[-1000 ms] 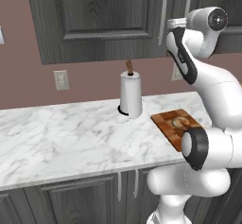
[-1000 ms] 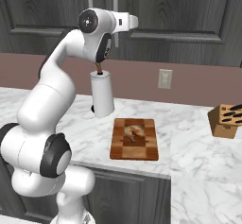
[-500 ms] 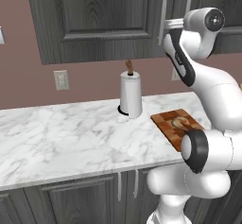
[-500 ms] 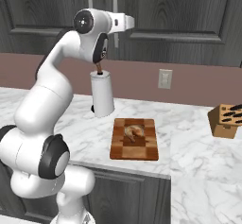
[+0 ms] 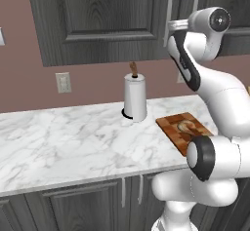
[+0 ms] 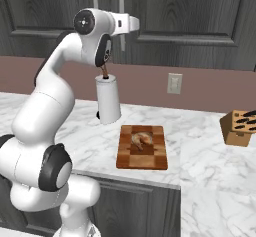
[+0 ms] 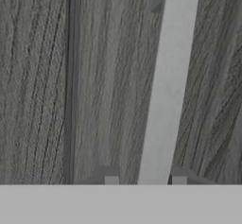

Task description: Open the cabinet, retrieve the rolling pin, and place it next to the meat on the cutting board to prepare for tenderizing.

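Note:
The cabinet (image 5: 107,20) hangs above the counter with both dark doors closed, so the rolling pin is hidden. My gripper (image 5: 169,26) is raised against the right of its two silver bar handles (image 5: 169,6). Seen from the hand, that handle (image 7: 165,86) runs up between my fingertips (image 7: 111,180); the right one is nearly against it and a narrow gap shows on the left, so my gripper (image 7: 145,180) is open around it. The checkered cutting board (image 6: 142,158) lies on the marble counter with the small tan meat (image 6: 141,139) on it. Board (image 5: 171,127) and meat (image 5: 187,125) sit beside my arm.
A white paper towel roll (image 5: 135,98) stands upright on the counter behind the board, below the cabinet. A tan wooden knife block (image 6: 240,127) sits at the far right. A wall outlet (image 6: 174,83) is on the backsplash. Low cabinets run under the counter.
My hand has moved a little left and slightly back from the cabinet, bringing the fingers onto the bar handle. The doors, board and meat have not moved.

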